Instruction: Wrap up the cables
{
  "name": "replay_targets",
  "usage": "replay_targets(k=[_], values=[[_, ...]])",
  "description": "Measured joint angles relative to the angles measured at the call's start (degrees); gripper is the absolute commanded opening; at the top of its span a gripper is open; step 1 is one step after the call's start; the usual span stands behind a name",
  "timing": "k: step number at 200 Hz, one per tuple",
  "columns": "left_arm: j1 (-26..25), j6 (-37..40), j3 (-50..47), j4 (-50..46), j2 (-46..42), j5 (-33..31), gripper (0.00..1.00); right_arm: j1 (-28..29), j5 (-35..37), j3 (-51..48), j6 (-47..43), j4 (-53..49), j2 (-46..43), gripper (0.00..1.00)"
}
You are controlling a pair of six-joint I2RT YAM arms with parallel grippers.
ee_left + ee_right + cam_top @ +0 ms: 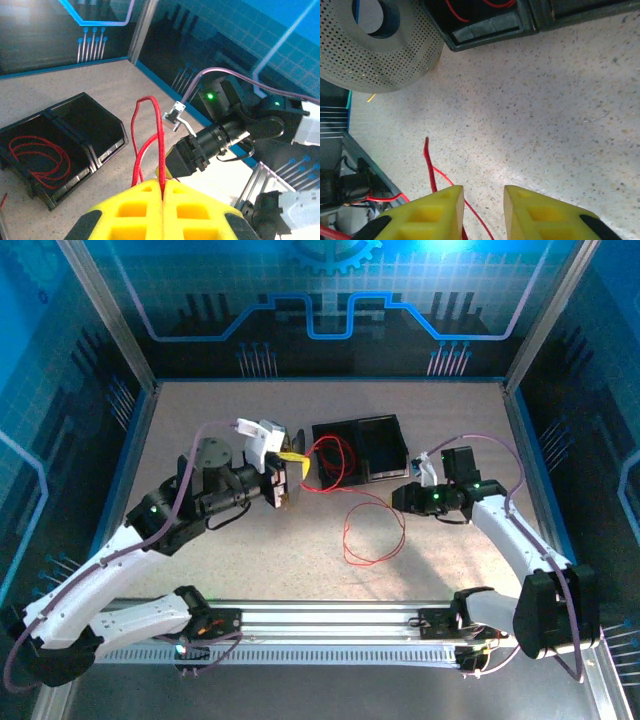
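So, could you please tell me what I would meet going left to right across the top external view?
Left gripper, shut on a red cable → black bin → right gripper.

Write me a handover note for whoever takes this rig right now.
Left gripper: shut on a red cable, raised beside the black bin.
Right gripper: open, low over the table, holding nothing.
Done: a red coil lies in one bin compartment.
Left: the loose loop on the table is not yet wrapped.
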Motion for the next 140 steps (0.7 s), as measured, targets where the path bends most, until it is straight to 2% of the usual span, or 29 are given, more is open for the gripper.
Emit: replay_targets(k=[39,117,140], values=[[1.6,4.3,0.0,0.0,0.2,5.6,0.0,0.0,-2.7,-0.2,0.9,0.3,-2.2,0.37],[3.1,9.4,1.0,0.0,5.0,16.8,0.0,0.4,-5.7,-1.4,1.5,0.6,-3.6,0.35],[4.3,11.7,2.1,0.6,5.0,19.9,0.0,0.7,-4.7,-2.3,1.7,-0.4,-4.2,0.44]])
